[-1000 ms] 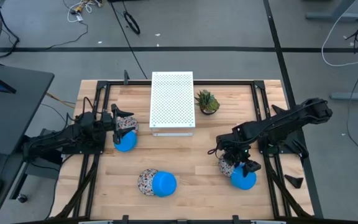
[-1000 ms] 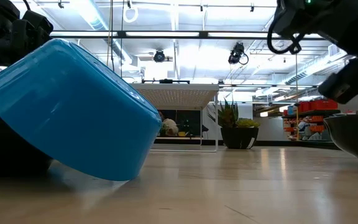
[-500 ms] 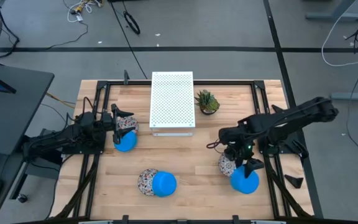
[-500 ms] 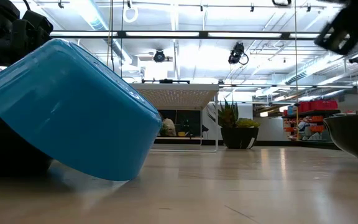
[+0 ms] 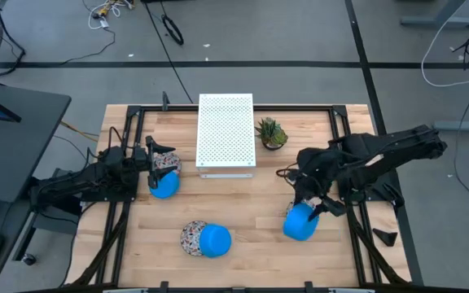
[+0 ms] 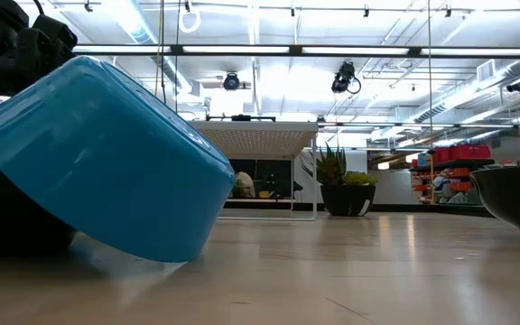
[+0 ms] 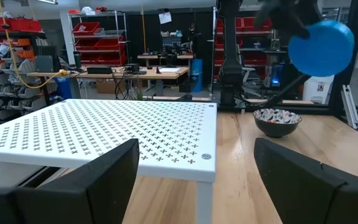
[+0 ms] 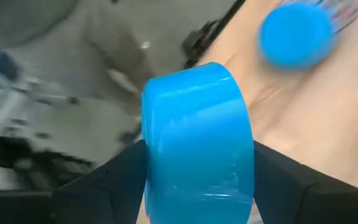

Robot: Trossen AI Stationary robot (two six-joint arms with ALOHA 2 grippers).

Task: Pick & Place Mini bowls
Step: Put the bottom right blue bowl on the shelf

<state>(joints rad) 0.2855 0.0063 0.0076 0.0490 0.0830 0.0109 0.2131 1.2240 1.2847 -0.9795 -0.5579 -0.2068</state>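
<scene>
Right gripper (image 8: 197, 186) fingers clamp an empty blue mini bowl (image 8: 197, 134).

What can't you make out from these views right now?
- Floral bowl under the right hand: in the high view the lifted blue bowl covers it.
- Right hand: out of the low view's frame.
- Left hand: the high view doesn't show its grip on the bowls there.

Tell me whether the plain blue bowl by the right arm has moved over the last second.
Yes. The plain blue bowl, shut in the right gripper, has been lifted and shifted left, toward the white perforated box, covering the patterned bowl.
</scene>
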